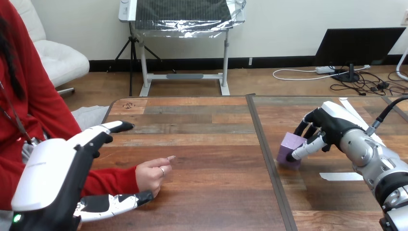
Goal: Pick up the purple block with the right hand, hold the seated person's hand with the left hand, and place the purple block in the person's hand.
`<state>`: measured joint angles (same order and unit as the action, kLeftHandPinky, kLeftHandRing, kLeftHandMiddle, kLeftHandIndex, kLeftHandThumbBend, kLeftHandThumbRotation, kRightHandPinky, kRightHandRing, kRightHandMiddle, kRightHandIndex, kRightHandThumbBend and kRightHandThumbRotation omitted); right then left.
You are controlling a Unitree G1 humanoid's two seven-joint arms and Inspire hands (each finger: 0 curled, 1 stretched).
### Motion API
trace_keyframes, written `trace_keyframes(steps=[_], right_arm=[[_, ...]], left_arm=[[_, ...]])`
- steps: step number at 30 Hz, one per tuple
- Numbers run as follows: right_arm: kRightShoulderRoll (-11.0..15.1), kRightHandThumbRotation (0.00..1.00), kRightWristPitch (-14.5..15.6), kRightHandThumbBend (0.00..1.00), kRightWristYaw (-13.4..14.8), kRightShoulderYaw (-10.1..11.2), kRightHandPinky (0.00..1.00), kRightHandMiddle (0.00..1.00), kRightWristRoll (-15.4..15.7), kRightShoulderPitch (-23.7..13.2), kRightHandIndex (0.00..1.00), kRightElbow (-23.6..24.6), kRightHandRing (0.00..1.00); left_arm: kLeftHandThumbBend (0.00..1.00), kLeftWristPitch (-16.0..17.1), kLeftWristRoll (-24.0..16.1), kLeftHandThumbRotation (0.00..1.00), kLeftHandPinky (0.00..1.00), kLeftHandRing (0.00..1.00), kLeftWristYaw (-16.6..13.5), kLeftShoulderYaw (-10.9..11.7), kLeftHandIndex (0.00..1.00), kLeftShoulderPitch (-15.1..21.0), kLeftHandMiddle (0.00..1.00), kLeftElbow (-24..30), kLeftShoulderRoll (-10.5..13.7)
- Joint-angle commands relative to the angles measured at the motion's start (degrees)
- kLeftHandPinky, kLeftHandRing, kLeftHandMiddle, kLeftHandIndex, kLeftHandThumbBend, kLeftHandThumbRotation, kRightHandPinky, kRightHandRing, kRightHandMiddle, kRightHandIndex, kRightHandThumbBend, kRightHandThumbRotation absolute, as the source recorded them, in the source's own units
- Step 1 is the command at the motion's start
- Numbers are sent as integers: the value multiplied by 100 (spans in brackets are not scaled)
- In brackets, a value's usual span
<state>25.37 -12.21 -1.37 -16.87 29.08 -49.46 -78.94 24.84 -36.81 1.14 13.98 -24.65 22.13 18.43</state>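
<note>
As right hand (pixel 333 127) clasps purple block (pixel 287 144), left hand (pixel 53 175) flanks person's hand (pixel 151 174).

looks like a robotics lab, bench test setup. a humanoid's silver-forearm arms reach in from the near edge over a wooden table (pixel 207 139): left hand (pixel 53 178) near left, right hand (pixel 332 127) curled round a purple block (pixel 290 147). white tape strips (pixel 341 176) stuck on the tabletop right. person's hand (pixel 151 174) resting at left.
</note>
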Motion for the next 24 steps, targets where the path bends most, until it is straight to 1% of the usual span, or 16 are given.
trace_keyframes(steps=[1,7,11,16,18,22,24], right_arm=[[201,0,-168,73,181,135,36,47,-121,-186,52,321,41],[259,0,-369,73,210,208,37,48,-178,-130,52,361,42],[301,0,-614,74,232,308,36,47,-266,-72,52,420,41],[346,0,-850,76,295,353,35,46,-345,-8,50,487,40],[371,0,-995,76,343,381,35,45,-387,36,50,520,39],[397,0,-1060,77,385,413,35,45,-421,76,50,547,39],[411,0,-1126,77,384,451,35,45,-471,107,50,598,39]], left_arm=[[100,-83,-143,30,62,73,-50,-69,76,467,77,-62,244],[100,-229,-203,29,62,72,37,-165,75,603,76,-178,350],[100,-345,-226,29,63,72,95,-250,74,704,76,-252,381],[100,-465,-248,28,63,72,117,-356,74,804,76,-337,418],[100,-519,-246,27,63,73,127,-405,74,856,76,-391,435],[100,-603,-274,26,64,73,154,-480,74,936,77,-463,481],[100,-638,-353,27,65,73,148,-530,75,1001,77,-526,526]])
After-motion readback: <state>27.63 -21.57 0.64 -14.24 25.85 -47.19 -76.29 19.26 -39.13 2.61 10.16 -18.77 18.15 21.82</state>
